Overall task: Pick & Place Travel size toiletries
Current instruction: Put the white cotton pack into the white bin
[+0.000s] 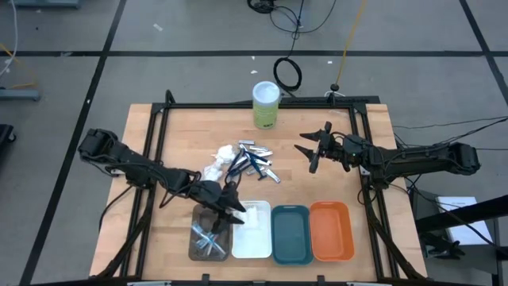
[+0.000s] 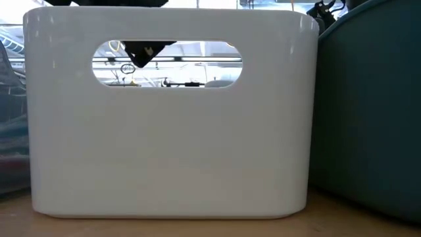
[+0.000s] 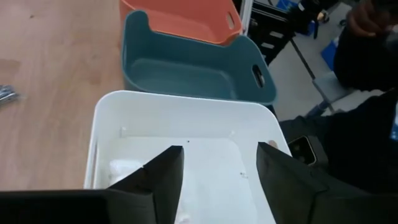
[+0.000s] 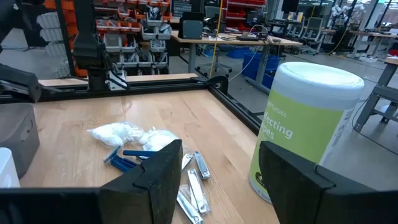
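The toiletries lie in a pile mid-table: white wads (image 1: 217, 164), dark blue razors (image 1: 242, 164) and silver metal tools (image 1: 259, 150). My right wrist view shows the same wads (image 4: 124, 132), razors (image 4: 127, 159) and tools (image 4: 196, 182). My left gripper (image 1: 232, 210) hangs open above the white tray (image 1: 252, 253), near its left side. A white wad (image 3: 124, 169) lies on that tray's floor below the open fingers (image 3: 217, 152). The brown tray (image 1: 195, 213) holds light blue toothbrushes. My right gripper (image 1: 311, 152) hovers open to the right of the pile, holding nothing.
A green-and-white canister (image 1: 266, 104) stands at the far side of the table, close to my right gripper (image 4: 221, 149). The teal tray (image 1: 290, 256) and orange tray (image 1: 330, 253) sit in a row along the near edge. A black frame borders the table. Bare wood lies left of the pile.
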You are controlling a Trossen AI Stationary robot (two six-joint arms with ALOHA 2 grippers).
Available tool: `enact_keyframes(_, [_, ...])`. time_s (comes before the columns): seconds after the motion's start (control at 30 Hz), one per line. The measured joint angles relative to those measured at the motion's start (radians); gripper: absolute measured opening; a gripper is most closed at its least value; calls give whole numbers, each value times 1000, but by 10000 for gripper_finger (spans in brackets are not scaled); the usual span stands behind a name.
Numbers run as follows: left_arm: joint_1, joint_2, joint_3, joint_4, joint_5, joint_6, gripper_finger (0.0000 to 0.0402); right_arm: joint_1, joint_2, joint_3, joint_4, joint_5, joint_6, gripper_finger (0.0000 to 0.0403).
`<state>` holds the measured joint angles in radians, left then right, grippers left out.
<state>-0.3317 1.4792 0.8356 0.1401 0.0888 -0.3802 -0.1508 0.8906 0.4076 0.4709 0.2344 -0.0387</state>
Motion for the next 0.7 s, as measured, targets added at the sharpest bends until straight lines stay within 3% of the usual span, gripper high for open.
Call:
enact_keyframes(0.17, [27,-53,0,-88,0,-14,203,0,0,0,-4,0,0,201])
enact_keyframes(0.33, [98,-165,0,-293,-20,-47,185,0,0,0,-5,0,0,201])
enact_keyframes(0.47, [147,-257,0,-514,-152,-53,170,0,0,0,-5,0,-1,201])
enact_keyframes(0.6, [177,-285,0,-719,-349,-187,157,0,0,0,-6,0,-1,201])
enact_keyframes(0.7, [205,-283,0,-810,-374,-302,153,0,0,0,-8,0,-2,201])
